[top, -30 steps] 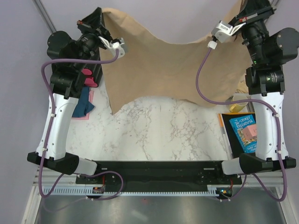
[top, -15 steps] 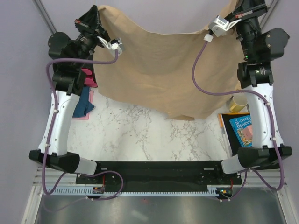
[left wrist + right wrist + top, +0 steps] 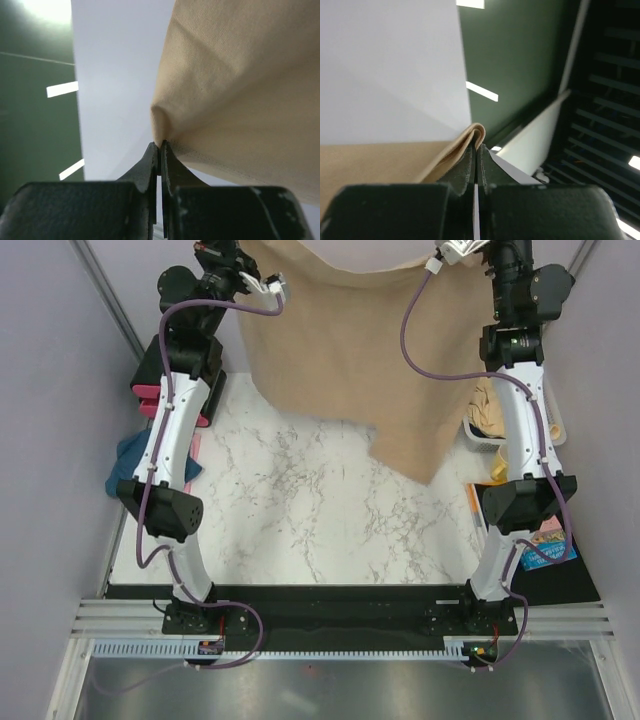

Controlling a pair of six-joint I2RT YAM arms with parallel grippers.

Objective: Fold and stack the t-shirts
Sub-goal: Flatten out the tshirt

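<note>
A tan t-shirt (image 3: 350, 350) hangs spread between my two raised arms at the far side of the table, and its lower right corner droops lowest over the marble. My left gripper (image 3: 160, 145) is shut on one upper corner of the tan t-shirt (image 3: 240, 100). My right gripper (image 3: 476, 144) is shut on a folded edge of the same shirt (image 3: 380, 160) at the other upper corner. A dark blue t-shirt (image 3: 128, 458) lies at the left table edge, with a strip of pink cloth (image 3: 193, 446) next to it.
Black-and-pink boxes (image 3: 148, 395) stand at the far left behind my left arm. A white mesh basket (image 3: 550, 430) holding tan cloth (image 3: 490, 410) sits at the right, with a yellow object (image 3: 498, 471) and a blue book (image 3: 552, 545) nearer.
Both arms have stretched away from their bases, carrying the tan t-shirt toward the far side. Its hem has moved toward the far side.
</note>
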